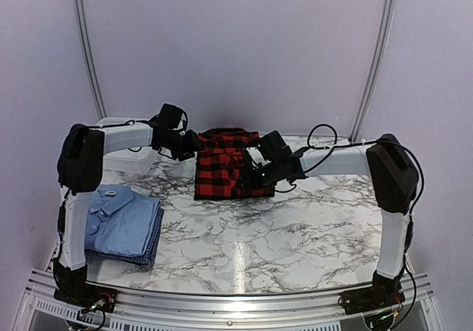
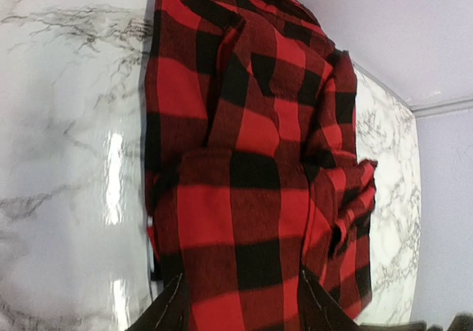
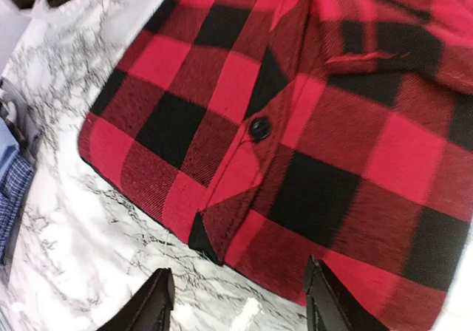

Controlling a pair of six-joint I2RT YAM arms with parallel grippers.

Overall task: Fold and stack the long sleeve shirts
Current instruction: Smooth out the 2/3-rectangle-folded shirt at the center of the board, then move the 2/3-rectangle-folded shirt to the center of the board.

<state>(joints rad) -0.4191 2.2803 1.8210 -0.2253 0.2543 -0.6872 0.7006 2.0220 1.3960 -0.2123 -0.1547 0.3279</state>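
Plaid shirt (image 1: 222,170) folded, far centre of desk (image 1: 295,227); long axis near-to-far, collar end far; left tool (image 2: 240,312) and right tool (image 3: 236,301) both apart, over it.

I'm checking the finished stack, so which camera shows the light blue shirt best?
The top external view: the light blue shirt lies folded, collar showing, on the blue checked one. The right wrist view catches only a blue sliver at its left edge; the left wrist view shows none.
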